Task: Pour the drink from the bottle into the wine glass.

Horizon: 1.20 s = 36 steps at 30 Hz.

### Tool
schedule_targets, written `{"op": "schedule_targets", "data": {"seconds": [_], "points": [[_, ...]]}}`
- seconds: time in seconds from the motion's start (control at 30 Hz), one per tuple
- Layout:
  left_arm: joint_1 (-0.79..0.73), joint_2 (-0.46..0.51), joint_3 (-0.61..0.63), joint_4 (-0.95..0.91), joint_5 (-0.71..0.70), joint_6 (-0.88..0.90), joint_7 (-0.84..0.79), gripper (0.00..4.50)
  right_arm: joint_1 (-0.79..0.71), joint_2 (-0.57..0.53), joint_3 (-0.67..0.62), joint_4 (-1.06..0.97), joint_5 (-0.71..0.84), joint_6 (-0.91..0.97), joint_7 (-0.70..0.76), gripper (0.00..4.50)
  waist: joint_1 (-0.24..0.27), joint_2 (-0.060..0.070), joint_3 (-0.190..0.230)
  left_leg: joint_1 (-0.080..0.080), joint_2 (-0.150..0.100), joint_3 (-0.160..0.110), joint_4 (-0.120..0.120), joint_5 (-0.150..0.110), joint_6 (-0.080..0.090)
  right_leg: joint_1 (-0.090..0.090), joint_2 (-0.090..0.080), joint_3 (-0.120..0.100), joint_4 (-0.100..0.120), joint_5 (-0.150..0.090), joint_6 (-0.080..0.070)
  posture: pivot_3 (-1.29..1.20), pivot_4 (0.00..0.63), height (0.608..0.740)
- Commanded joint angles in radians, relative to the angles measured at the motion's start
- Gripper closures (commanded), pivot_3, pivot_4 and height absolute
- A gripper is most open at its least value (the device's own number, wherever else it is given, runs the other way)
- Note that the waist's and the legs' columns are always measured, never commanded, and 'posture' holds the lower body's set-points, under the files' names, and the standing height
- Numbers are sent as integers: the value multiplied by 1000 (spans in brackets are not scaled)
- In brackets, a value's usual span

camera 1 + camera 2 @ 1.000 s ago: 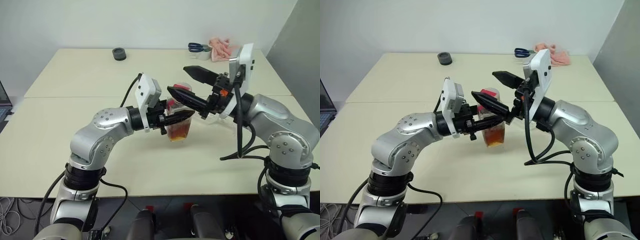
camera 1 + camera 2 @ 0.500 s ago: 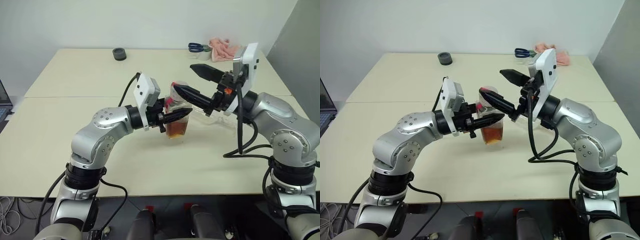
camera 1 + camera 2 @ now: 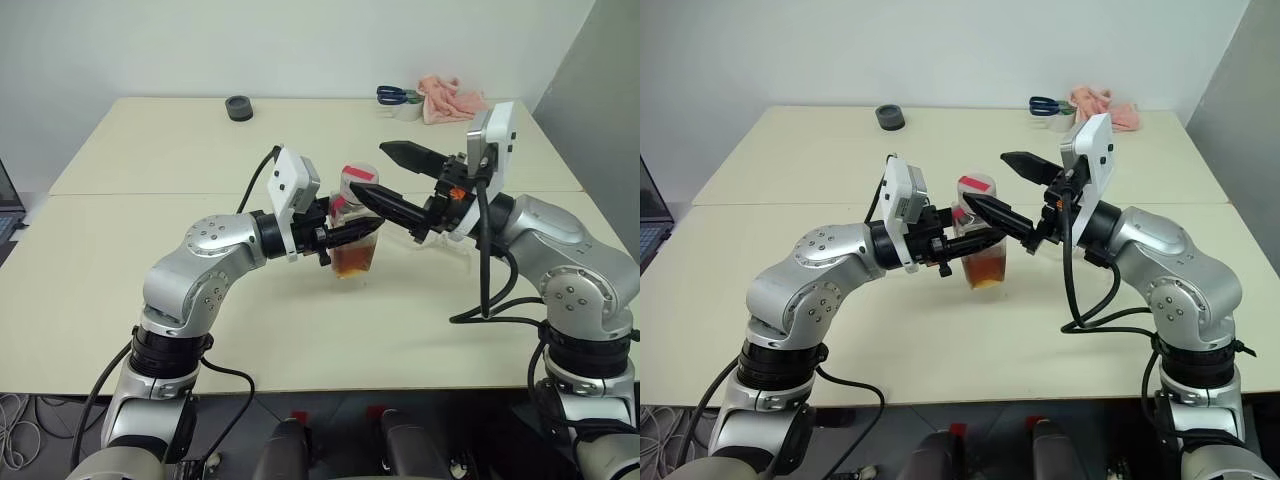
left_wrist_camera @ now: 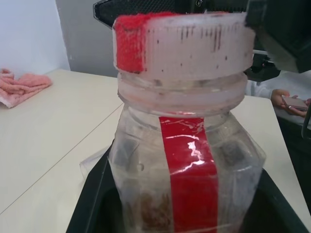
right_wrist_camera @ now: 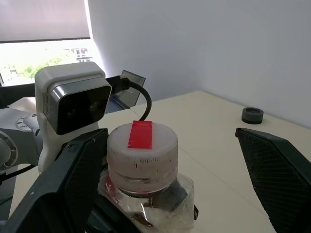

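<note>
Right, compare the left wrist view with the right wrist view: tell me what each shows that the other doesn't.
Left wrist view alone: the bottle's vertical red label strip, a pink cloth on the table, and a person's hand with a phone.

Right wrist view alone: a red strip across the cap's top, a small dark ring, and the left wrist's camera.

Both: the capped bottle and the cream table.

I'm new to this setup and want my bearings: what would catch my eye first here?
At the table's middle, the left claw is shut on the bottle, whose lower part holds the amber drink and whose cap is on. The right claw stands wide open at the cap. At the table's far edge lie a pink cloth, blue-handled scissors and a small dark ring.
</note>
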Motion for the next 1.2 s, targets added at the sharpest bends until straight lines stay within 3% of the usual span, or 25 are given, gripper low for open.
{"op": "schedule_targets", "data": {"seconds": [0.03, 1.2], "points": [[-28, -3, 17, -25, -2, -27, -3, 2705, -11, -3, -12, -11, -7, -27, -1, 43, 0, 0, 0, 0, 0, 0, 0, 0, 0, 0, 0, 0, 0, 0, 0, 0, 150, 740], [-45, -3, 21, -19, -5, -30, -2, 2705, 33, -29, -53, -7, -6, -43, 8, 43, 1, 0, 0, 0, 0, 0, 0, 0, 0, 0, 0, 0, 0, 0, 0, 0, 150, 740]]}}
